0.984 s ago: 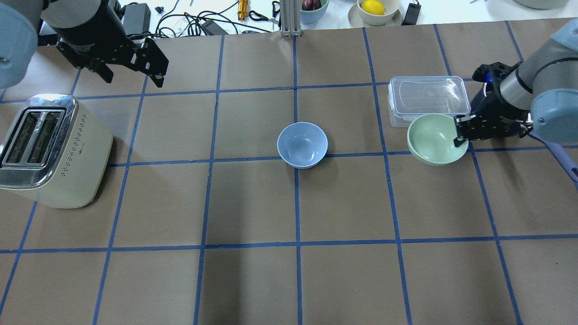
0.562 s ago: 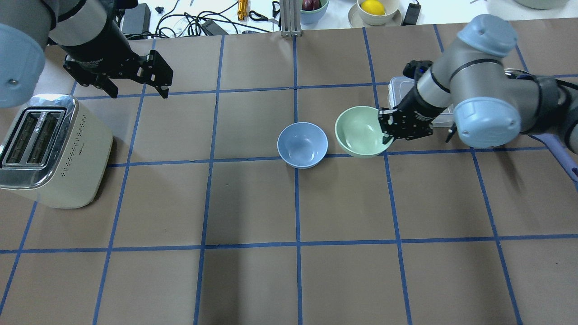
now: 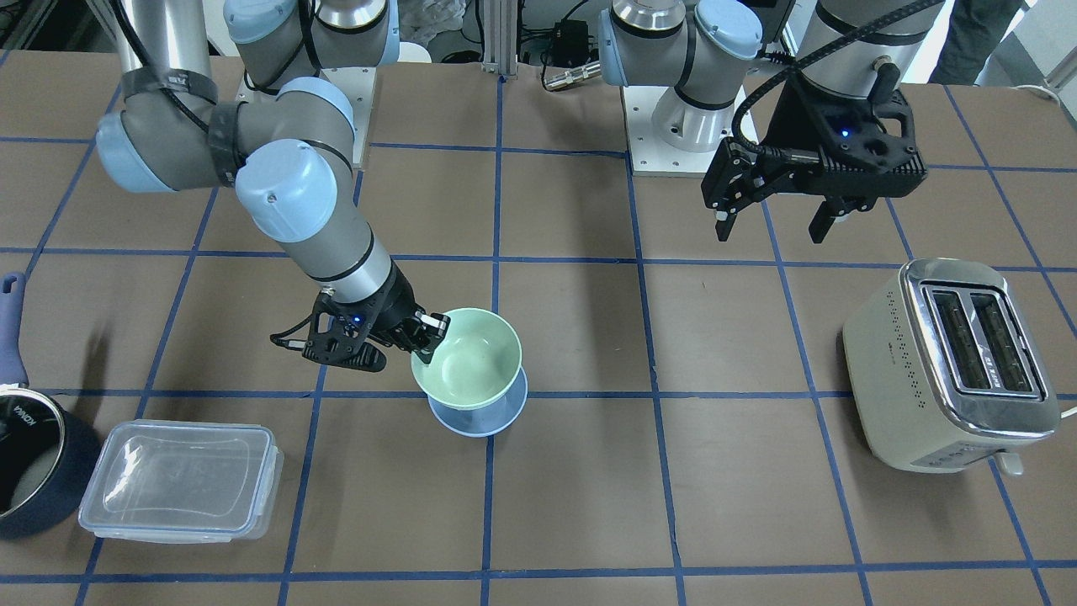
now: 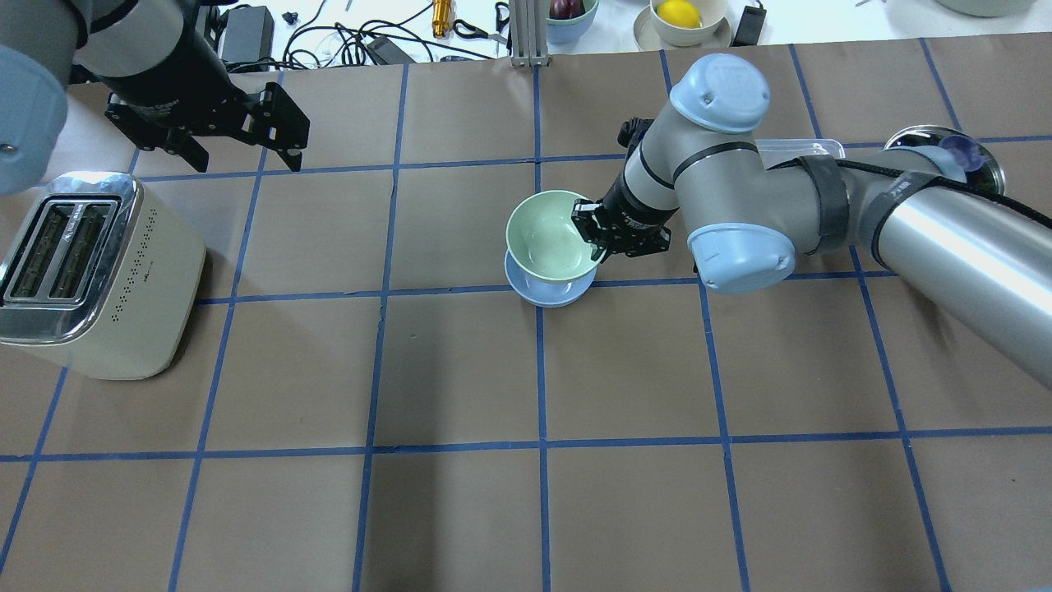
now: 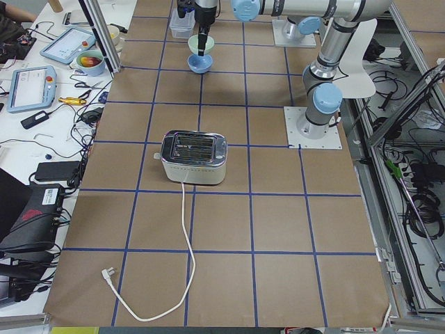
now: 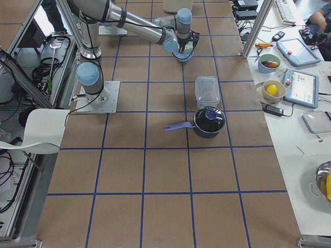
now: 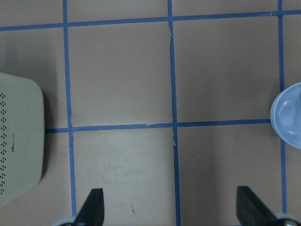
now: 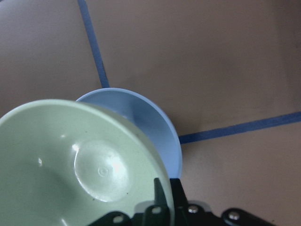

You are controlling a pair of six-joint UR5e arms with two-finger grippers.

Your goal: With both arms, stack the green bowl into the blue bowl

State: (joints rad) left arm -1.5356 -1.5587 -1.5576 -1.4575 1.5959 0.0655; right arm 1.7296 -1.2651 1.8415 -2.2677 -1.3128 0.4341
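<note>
The pale green bowl point(image 4: 549, 237) hangs just above the pale blue bowl point(image 4: 549, 296), which stands on the table's middle. My right gripper point(image 4: 596, 238) is shut on the green bowl's right rim. Both also show in the front view, green bowl point(image 3: 467, 358) over blue bowl point(image 3: 480, 421), with the right gripper point(image 3: 429, 332) on the rim. The right wrist view shows the green bowl point(image 8: 70, 165) covering most of the blue bowl point(image 8: 141, 117). My left gripper point(image 4: 245, 160) is open and empty, high over the far left, above bare table between the toaster and the blue bowl; the left wrist view shows the blue bowl's edge point(image 7: 288, 115).
A cream toaster point(image 4: 90, 271) stands at the left, its cord trailing along the table point(image 5: 184, 278). A clear lidded container point(image 3: 181, 480) and a dark navy saucepan point(image 3: 29, 471) sit behind my right arm. Clutter lies beyond the far edge.
My right arm carried the green bowl leftward from beside the clear container to over the blue bowl. The left gripper shifted only slightly and stays open.
</note>
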